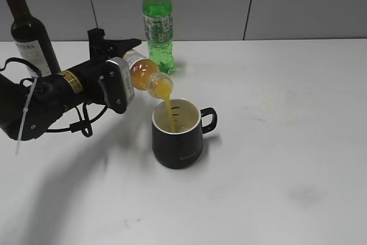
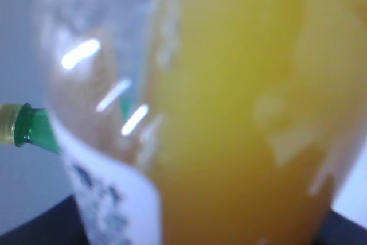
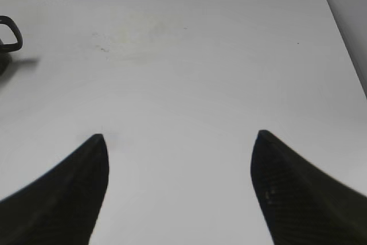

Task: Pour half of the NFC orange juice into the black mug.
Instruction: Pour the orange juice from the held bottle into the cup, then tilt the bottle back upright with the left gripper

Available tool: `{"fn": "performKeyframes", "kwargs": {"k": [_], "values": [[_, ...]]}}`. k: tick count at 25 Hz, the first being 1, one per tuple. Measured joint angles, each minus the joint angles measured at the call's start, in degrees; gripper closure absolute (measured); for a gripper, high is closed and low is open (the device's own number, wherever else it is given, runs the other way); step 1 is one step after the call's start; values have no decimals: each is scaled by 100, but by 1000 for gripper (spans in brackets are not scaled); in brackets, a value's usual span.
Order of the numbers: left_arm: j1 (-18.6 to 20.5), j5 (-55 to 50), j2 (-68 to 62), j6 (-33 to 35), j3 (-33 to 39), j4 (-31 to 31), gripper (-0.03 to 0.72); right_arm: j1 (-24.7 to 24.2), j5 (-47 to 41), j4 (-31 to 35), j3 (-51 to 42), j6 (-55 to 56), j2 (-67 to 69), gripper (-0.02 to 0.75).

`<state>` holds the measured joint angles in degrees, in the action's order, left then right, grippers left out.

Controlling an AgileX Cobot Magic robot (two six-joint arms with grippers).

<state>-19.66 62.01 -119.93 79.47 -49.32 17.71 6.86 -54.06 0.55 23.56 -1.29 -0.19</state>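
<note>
My left gripper (image 1: 127, 64) is shut on the NFC orange juice bottle (image 1: 148, 74) and holds it tipped, neck down to the right, above the black mug (image 1: 176, 133). A stream of orange juice runs from the neck into the mug's cream inside. The mug stands upright at the table's middle, handle to the right. In the left wrist view the bottle (image 2: 241, 113) fills the frame, blurred. My right gripper (image 3: 179, 136) is open and empty over bare table; the mug's handle (image 3: 10, 32) shows at that view's left edge.
A green soda bottle (image 1: 157, 24) stands just behind the tipped juice bottle; its neck shows in the left wrist view (image 2: 28, 127). A dark wine bottle (image 1: 31, 32) stands at the back left. The white table (image 1: 287, 142) meets a grey wall behind.
</note>
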Motion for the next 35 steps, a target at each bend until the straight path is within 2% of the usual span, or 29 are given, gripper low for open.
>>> {"fn": "performKeyframes", "kwargs": {"k": [25, 35], "values": [[0, 44, 0, 880, 0, 0, 220, -5, 5, 0, 0, 0, 0, 150], [0, 80, 0, 935, 0, 0, 220, -5, 5, 0, 0, 0, 0, 150]]}}
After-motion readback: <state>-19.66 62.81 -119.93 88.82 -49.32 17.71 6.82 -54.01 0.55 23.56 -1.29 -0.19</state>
